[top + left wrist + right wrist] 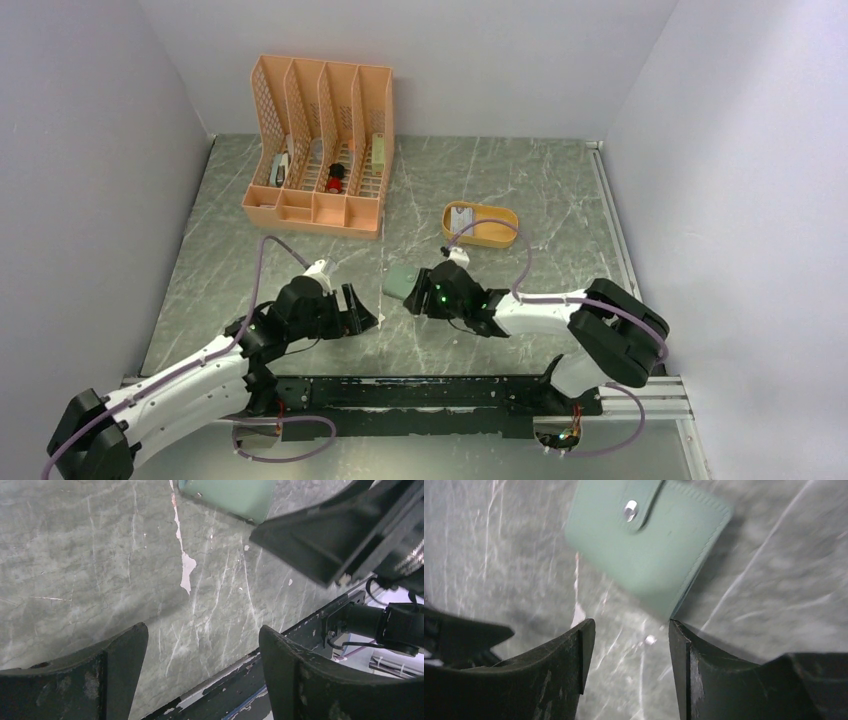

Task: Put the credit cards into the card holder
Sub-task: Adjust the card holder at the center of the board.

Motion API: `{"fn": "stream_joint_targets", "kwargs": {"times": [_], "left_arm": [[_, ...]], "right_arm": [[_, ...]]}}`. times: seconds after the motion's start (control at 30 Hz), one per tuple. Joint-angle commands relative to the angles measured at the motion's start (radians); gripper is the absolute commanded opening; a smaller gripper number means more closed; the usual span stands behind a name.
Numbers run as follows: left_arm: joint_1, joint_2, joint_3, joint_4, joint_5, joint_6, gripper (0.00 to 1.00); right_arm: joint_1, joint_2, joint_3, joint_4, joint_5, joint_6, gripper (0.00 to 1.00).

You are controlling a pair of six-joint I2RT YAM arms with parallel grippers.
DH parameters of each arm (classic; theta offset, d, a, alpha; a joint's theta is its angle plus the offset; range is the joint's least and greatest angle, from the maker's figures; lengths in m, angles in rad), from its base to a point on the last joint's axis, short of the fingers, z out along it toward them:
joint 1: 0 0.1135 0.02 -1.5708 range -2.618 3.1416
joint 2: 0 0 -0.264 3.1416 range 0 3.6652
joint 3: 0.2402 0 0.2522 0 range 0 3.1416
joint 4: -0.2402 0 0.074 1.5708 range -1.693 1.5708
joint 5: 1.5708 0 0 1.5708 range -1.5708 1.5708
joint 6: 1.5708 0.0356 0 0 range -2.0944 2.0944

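Note:
The sage-green card holder (400,281) lies closed on the marble table, its snap tab fastened. In the right wrist view it (649,545) is just beyond my fingertips, with its near corner close to the right finger. My right gripper (418,298) (630,625) is open and empty, right next to it. My left gripper (366,316) (202,635) is open and empty, a little to the wallet's left; its view shows the wallet's edge (230,497) at the top. A pale credit card (461,216) lies in the mustard-yellow tray (497,238) behind the right gripper.
A peach lattice desk organizer (320,150) holding small items stands at the back left. The black mounting rail (440,395) runs along the near edge. White walls close in the table on the left, right and back. The right gripper's body (340,540) fills the left wrist view's upper right.

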Motion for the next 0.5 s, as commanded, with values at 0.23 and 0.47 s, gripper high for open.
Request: {"fn": "stream_joint_targets", "kwargs": {"times": [0.23,0.47], "left_arm": [[-0.006,0.001,0.015,0.025,0.013,0.004,0.85],[-0.007,-0.035,0.011,-0.012,-0.004,-0.007,0.84]], "right_arm": [[0.120,-0.172,0.028,-0.144,0.140,-0.015,0.63],[-0.124,-0.104,0.176,-0.181,-0.008,-0.263,0.65]]}}
